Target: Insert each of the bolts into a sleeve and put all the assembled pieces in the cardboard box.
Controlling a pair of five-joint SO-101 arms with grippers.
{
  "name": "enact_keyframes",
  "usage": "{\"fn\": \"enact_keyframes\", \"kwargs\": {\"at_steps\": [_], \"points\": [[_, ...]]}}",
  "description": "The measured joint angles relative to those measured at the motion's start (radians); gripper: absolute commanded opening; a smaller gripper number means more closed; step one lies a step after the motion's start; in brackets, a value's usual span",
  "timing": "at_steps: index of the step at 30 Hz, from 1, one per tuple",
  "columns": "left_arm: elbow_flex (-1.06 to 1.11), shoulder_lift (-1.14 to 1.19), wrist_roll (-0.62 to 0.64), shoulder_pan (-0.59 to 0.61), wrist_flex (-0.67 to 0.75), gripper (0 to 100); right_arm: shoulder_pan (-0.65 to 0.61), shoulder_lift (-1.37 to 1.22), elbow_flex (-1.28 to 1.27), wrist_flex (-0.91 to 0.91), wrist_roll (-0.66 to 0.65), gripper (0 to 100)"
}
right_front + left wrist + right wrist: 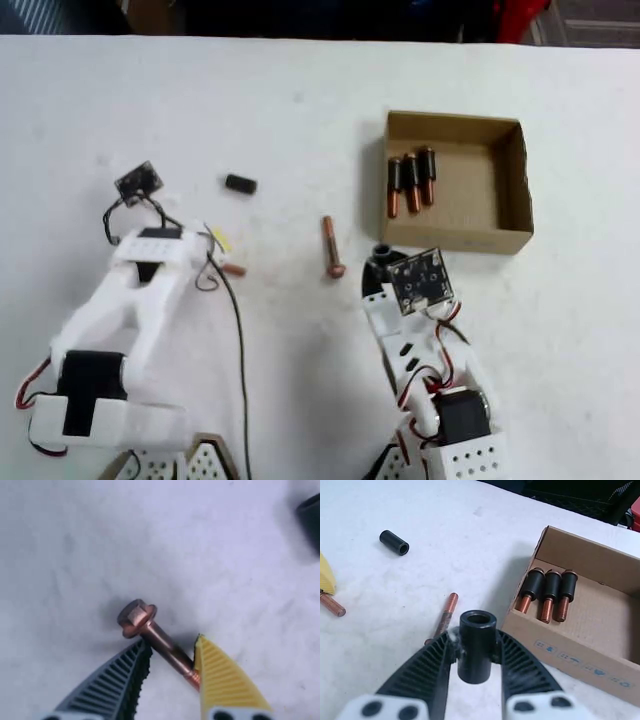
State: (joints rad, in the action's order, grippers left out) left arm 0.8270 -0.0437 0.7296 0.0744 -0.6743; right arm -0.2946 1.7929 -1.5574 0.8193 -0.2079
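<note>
Our left hand (172, 642) grips a bolt (137, 617) by its shank. Our right hand (476, 636) clamps an upright sleeve (477, 655) near the box (460, 238), which holds three assembled pieces (411, 182). A loose bolt (331, 246) and a loose sleeve (240, 184) lie on the counter (300, 100).

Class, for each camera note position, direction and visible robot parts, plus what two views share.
High view: overhead, looking down at table, left arm, right arm, cardboard box.
Left wrist view: on left arm, facing left gripper shut on bolt.
Right wrist view: on right arm, facing right gripper shut on sleeve.
Shared: cardboard box, high and right wrist views.
</note>
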Motion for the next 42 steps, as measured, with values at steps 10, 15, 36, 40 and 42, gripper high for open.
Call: {"fn": "enact_keyframes", "kwargs": {"at_steps": [10,15,36,40,42], "points": [[0.0,0.0,0.0,0.035,0.006,6,0.0,0.0,0.0,0.0,0.0,1.8],[0.0,0.0,-0.028,0.035,0.006,8,0.0,0.0,0.0,0.0,0.0,1.8],[-0.015,0.0,-0.79,0.037,0.003,6,0.0,0.0,0.0,0.0,0.0,1.8],[-0.08,0.002,-0.793,0.018,-0.089,2,-0.003,0.0,0.0,0.0,0.0,1.7],[-0.137,0.002,-0.793,-0.008,-0.167,2,-0.032,0.0,-0.005,0.0,0.0,1.7]]}}
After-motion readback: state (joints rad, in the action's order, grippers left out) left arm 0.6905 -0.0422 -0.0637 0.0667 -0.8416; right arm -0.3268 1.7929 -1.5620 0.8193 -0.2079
